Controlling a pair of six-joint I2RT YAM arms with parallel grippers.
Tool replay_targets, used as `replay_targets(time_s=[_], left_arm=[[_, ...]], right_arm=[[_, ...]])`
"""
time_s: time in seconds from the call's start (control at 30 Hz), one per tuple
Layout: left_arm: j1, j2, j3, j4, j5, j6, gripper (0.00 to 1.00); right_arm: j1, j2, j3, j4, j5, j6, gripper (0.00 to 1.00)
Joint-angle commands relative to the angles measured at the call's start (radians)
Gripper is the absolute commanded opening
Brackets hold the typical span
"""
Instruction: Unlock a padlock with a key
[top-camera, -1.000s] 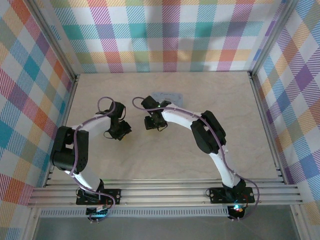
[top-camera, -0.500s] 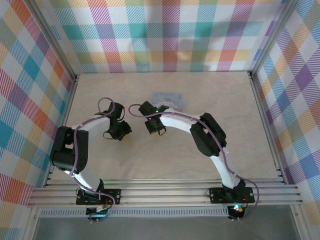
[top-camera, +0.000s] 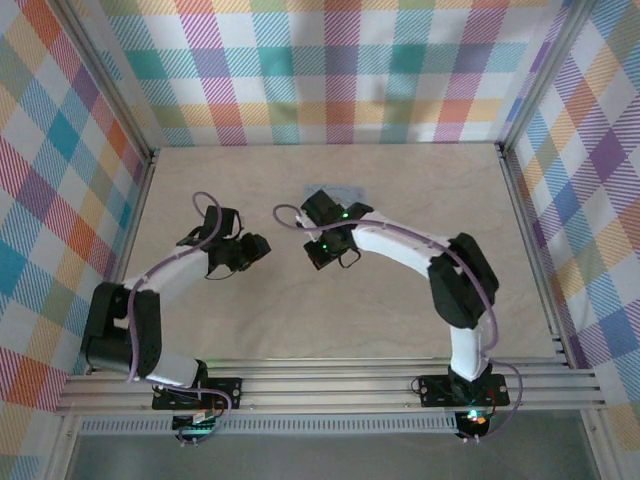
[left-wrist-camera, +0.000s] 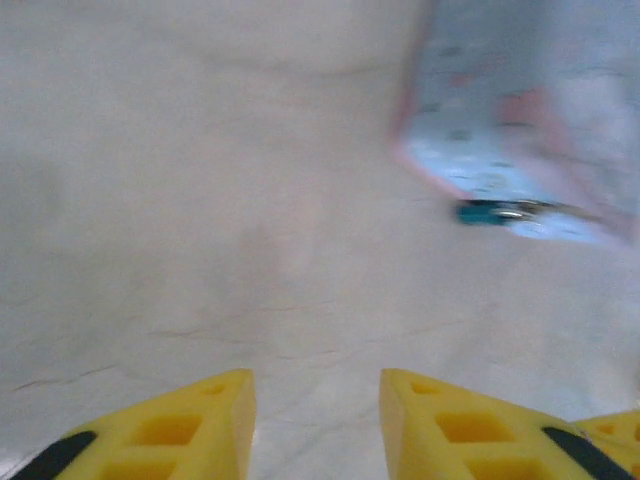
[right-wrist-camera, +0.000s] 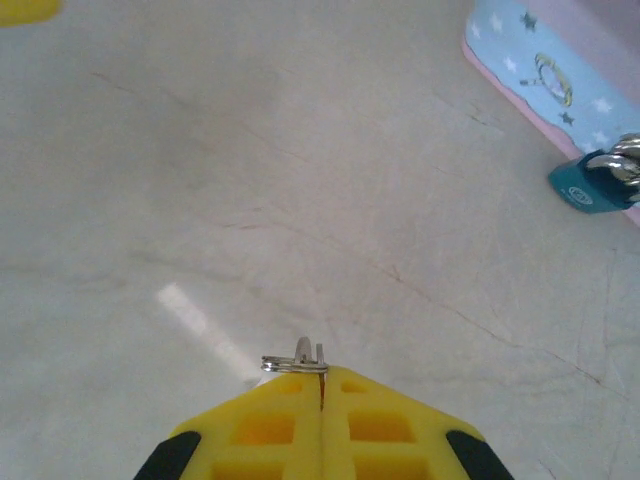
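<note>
A small teal padlock (right-wrist-camera: 597, 183) with a silver shackle hangs on the edge of a pale blue box (right-wrist-camera: 540, 70) printed with stars and trimmed in pink. My right gripper (right-wrist-camera: 322, 375) is shut on the key (right-wrist-camera: 303, 358), whose silver tip and ring stick out past the yellow fingertips, well short of the padlock. In the top view the right gripper (top-camera: 327, 251) sits just in front of the box (top-camera: 338, 191). The left gripper (left-wrist-camera: 318, 395) stands open above bare table, nothing between its fingers, with the padlock (left-wrist-camera: 490, 211) and box (left-wrist-camera: 520, 110) ahead to its right.
Both arms arch toward the middle of the pale marble-patterned table (top-camera: 440, 200), the left gripper (top-camera: 252, 250) a short way left of the right one. Checked walls close in the left, right and back sides. A metal rail (top-camera: 330, 385) runs along the near edge.
The right gripper has shut on the key and shifted slightly right. The left arm has stretched farther out from its base, and its jaws have opened a little.
</note>
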Motion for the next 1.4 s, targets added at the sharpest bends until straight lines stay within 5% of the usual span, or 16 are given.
replay_targets(time_s=[0.0, 0.17, 0.33, 0.57, 0.93, 1.1, 1.23, 1.37], left_arm=[[-0.008, -0.091, -0.044, 0.25, 0.133, 0.072, 0.43], [-0.077, -0.103, 0.053, 0.162, 0.386, 0.261, 0.47], [-0.213, -0.059, 0.147, 0.077, 0.526, 0.4, 0.48], [-0.305, -0.023, 0.218, -0.002, 0.483, 0.486, 0.46], [-0.311, 0.026, 0.233, -0.046, 0.479, 0.504, 0.41], [-0.32, 0.04, 0.245, -0.051, 0.502, 0.504, 0.31], [-0.322, 0.045, 0.245, -0.044, 0.505, 0.497, 0.02], [-0.322, 0.054, 0.24, -0.036, 0.484, 0.467, 0.0]], right_arm=[[-0.042, -0.097, -0.027, -0.039, -0.236, -0.096, 0.0], [-0.098, -0.196, -0.061, -0.036, -0.422, -0.126, 0.0], [-0.148, -0.254, -0.11, -0.001, -0.535, -0.11, 0.0], [-0.174, -0.309, -0.17, 0.025, -0.61, -0.081, 0.0], [-0.194, -0.363, -0.237, 0.063, -0.653, -0.059, 0.0], [-0.194, -0.362, -0.255, 0.094, -0.688, -0.039, 0.0], [-0.194, -0.359, -0.267, 0.122, -0.698, -0.028, 0.0], [-0.196, -0.357, -0.284, 0.157, -0.693, -0.006, 0.0]])
